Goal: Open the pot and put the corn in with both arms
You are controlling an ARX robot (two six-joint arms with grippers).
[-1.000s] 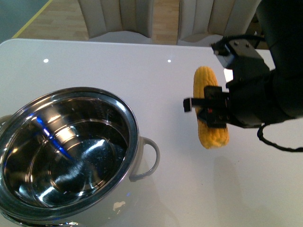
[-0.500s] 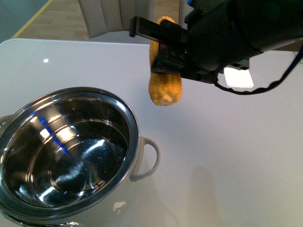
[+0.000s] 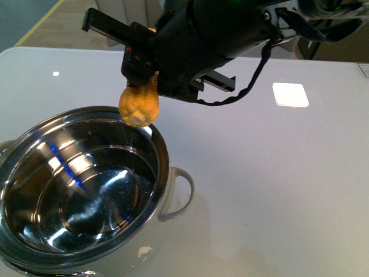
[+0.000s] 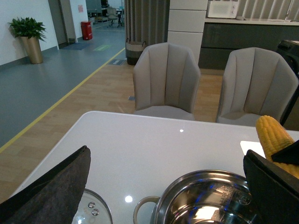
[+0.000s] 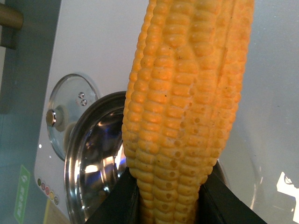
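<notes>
Now our right gripper (image 3: 144, 63) holds the corn (image 3: 139, 105) with one end pointing down, just above the far rim of the pot (image 3: 163, 151). Half a second ago the cob hung further to our right, over the bare white table (image 3: 277, 173) beyond the pot, and a second ago it was further right again and nearer to us. The pot itself has not shifted; it stands open at our left, its mirror-like inside facing up. From the front we cannot see the lid (image 5: 70, 107), but the right wrist view shows it lying flat on the table just beside the pot, and the left wrist view shows its edge near the pot's handle, with two grey chairs (image 4: 166, 79) behind the table. The right wrist view also shows the cob close up, its rows of kernels filling the picture, pinched at its sides between our right gripper's two dark fingers (image 5: 119, 200), which are closed firmly on it. Our left gripper (image 4: 166, 154) is spread wide with nothing in its grasp, pointing nearly level across the table, with the pot and the cob low and at the right of its view.
</notes>
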